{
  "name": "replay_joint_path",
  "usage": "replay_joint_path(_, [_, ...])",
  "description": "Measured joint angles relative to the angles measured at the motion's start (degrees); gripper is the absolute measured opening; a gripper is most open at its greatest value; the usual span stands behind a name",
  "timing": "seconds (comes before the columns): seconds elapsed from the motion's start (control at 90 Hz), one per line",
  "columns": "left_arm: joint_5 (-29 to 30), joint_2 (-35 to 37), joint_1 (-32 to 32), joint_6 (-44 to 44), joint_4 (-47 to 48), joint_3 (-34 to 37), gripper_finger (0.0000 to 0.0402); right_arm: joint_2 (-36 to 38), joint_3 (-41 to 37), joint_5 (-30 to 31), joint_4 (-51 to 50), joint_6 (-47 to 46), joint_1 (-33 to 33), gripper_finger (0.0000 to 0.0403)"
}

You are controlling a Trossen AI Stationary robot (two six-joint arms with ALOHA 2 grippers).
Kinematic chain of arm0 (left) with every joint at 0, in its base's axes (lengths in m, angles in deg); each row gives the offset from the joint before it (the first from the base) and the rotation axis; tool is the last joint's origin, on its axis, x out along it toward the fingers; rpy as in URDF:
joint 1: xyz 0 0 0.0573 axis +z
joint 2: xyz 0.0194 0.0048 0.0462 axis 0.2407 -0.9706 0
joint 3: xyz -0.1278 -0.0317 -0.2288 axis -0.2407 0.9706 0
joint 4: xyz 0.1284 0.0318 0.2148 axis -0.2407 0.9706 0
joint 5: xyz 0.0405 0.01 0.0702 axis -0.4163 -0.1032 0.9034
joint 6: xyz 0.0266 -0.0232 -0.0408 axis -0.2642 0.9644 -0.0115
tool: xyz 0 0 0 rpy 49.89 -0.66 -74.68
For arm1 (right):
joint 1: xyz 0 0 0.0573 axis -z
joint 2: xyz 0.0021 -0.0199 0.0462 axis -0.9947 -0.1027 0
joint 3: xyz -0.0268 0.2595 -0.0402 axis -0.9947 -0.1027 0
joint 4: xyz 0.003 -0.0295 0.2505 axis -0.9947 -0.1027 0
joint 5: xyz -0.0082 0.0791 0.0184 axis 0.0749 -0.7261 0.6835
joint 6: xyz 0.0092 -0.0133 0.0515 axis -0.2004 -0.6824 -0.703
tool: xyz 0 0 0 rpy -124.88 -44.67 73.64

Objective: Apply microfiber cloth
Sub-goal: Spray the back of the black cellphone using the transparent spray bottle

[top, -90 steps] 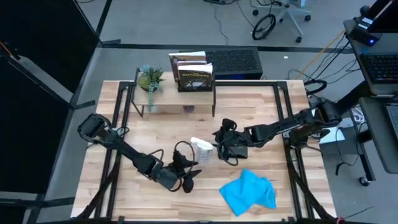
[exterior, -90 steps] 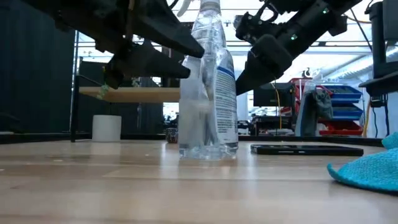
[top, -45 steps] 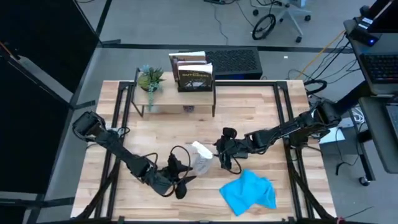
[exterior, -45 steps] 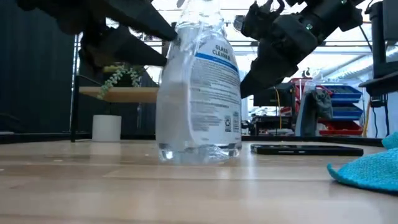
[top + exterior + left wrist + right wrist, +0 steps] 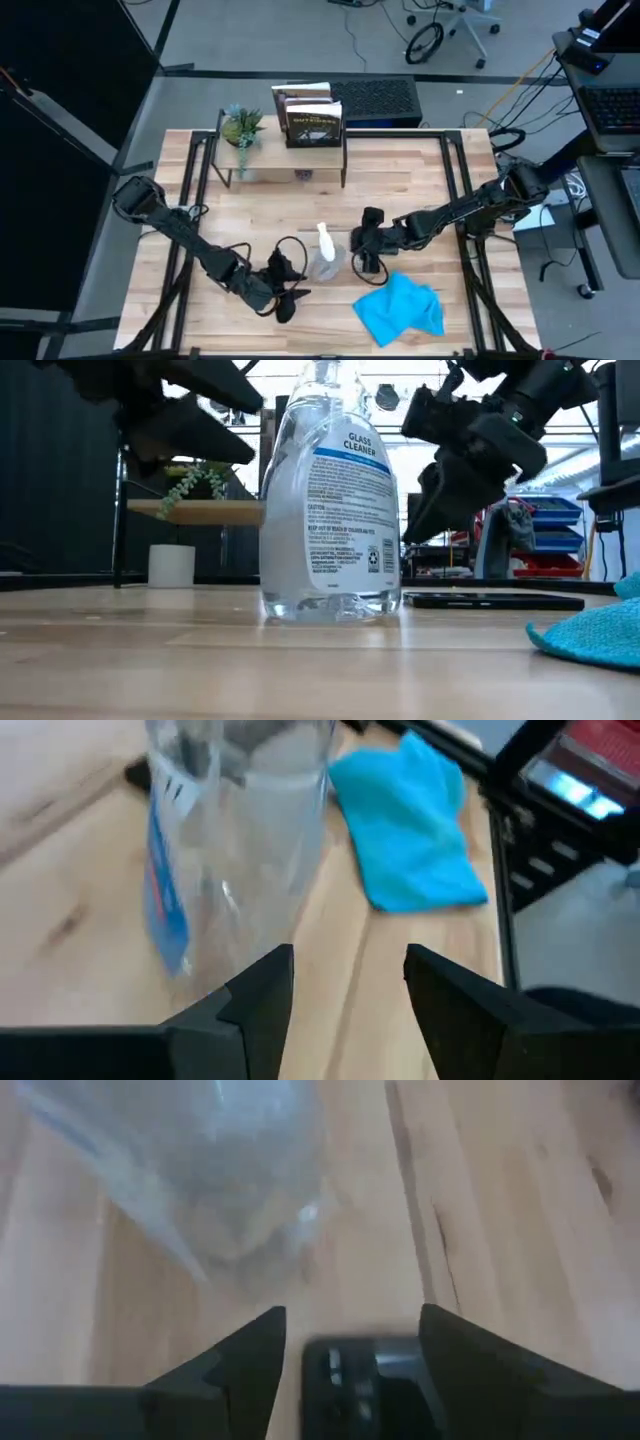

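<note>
The turquoise microfiber cloth (image 5: pixel 400 308) lies crumpled on the wooden table near the front right, also in the left wrist view (image 5: pixel 405 830); no gripper touches it. A clear spray bottle (image 5: pixel 325 258) stands upright on its base at mid-table, its label facing the low view (image 5: pixel 330 510). My left gripper (image 5: pixel 292 290) hovers open just left of and nearer than the bottle (image 5: pixel 230 840). My right gripper (image 5: pixel 366 262) hangs open right of the bottle, above a black phone (image 5: pixel 490 601) lying flat on the table, which shows between its fingers (image 5: pixel 350 1380).
A small shelf with a potted plant (image 5: pixel 241 128) and an upright book (image 5: pixel 312 120) stands at the far edge. Black frame rails (image 5: pixel 196 170) run along the table's left and right sides. Bare wood lies at the near left.
The spray bottle has shifted toward the near edge, turned about, and now stands upright with its label facing the low camera. My right gripper has moved toward the near edge and lower. My left gripper has drawn back toward the near-left.
</note>
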Motion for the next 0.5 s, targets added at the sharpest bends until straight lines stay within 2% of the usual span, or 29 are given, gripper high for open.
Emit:
replay_joint_path(0.078, [2.7, 2.3, 0.0, 0.4, 6.7, 0.0, 0.0178, 0.0, 0.0, -1.3, -1.4, -2.2, -0.1, 0.0215])
replay_joint_path(0.178, [11.4, 3.6, 0.7, 0.3, 12.1, 0.0, 0.0178, 0.0, 0.0, -5.4, 0.9, -5.8, -1.4, 0.0215])
replay_joint_path(0.267, [15.4, 3.4, 2.5, -2.3, 13.3, 0.0, 0.0178, -0.1, 0.0, -3.8, 4.8, -8.1, -3.5, 0.0215])
replay_joint_path(0.356, [13.5, 2.3, 5.1, -3.0, 11.9, 0.0, 0.0178, -0.4, 0.0, 1.4, 6.5, -9.8, -5.2, 0.0215])
replay_joint_path(0.5, [4.2, 0.6, 7.2, -5.5, 7.6, 0.0, 0.0178, -0.6, 0.0, 8.0, 7.5, -10.3, -5.6, 0.0215])
